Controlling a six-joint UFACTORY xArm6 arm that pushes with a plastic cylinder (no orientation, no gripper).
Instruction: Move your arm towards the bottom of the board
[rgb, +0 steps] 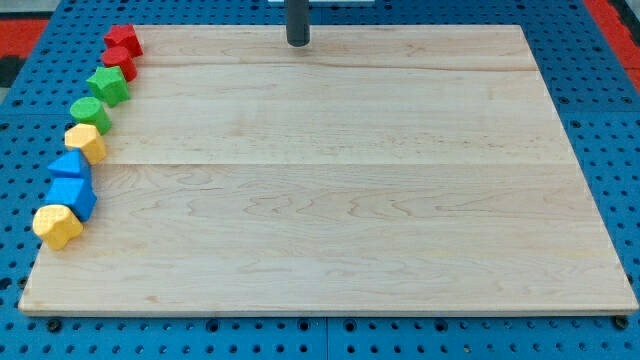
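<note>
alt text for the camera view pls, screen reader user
My tip sits at the top edge of a wooden board, far from all blocks. Eight blocks line the board's left edge: two red, two green, yellow, two blue, yellow, from top to bottom.

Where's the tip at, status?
My tip at the board's top edge, near centre. Bottom of board not yet approached. Blocks all lined along the view's left edge, red down to yellow; nothing in the path down.
</note>
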